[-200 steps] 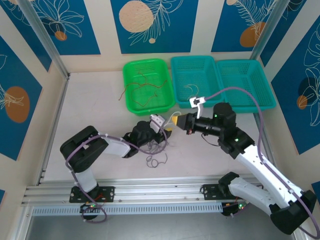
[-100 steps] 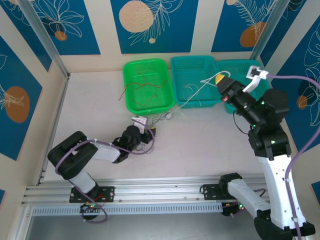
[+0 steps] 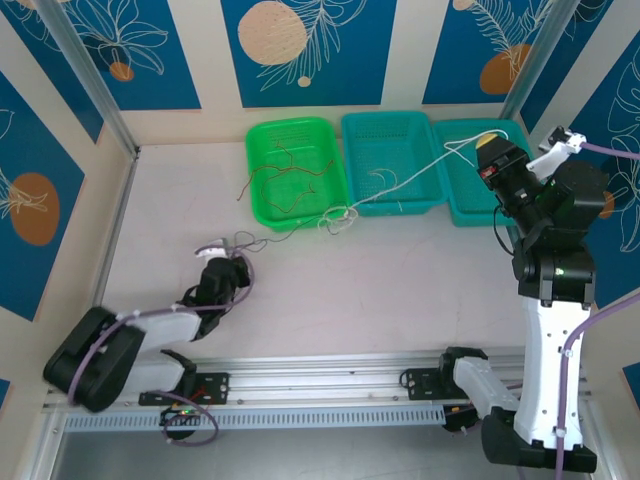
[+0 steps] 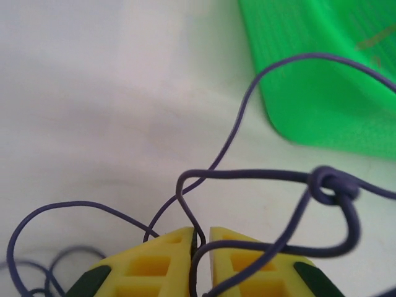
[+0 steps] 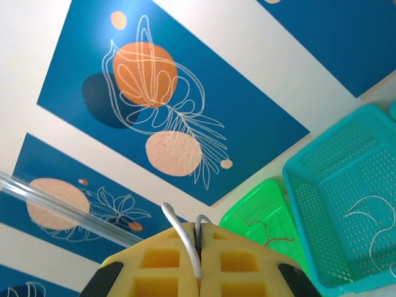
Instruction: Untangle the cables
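A whitish cable (image 3: 420, 170) runs taut from my right gripper (image 3: 484, 143), raised above the right teal basket (image 3: 535, 208), down to a small knot (image 3: 340, 215) at the green basket's front edge. In the right wrist view the gripper (image 5: 199, 230) is shut on the whitish cable (image 5: 182, 238). From the knot a dark purple cable (image 3: 268, 238) leads to my left gripper (image 3: 238, 266), low on the table at the left. There the yellow fingers (image 4: 161, 260) pinch the dark purple cable (image 4: 247, 175), and its knot (image 4: 331, 184) lies just ahead.
The green basket (image 3: 262, 140) at the back holds several red-orange cables (image 3: 290, 180). The middle teal basket (image 3: 390, 125) holds whitish cables (image 3: 382, 180). Side walls and an aluminium rail (image 3: 300, 385) bound the table.
My left arm drew back to the left and shut on the dark cable. The right arm lifted and swung right, stretching the whitish cable and dragging the tangle towards the green basket.
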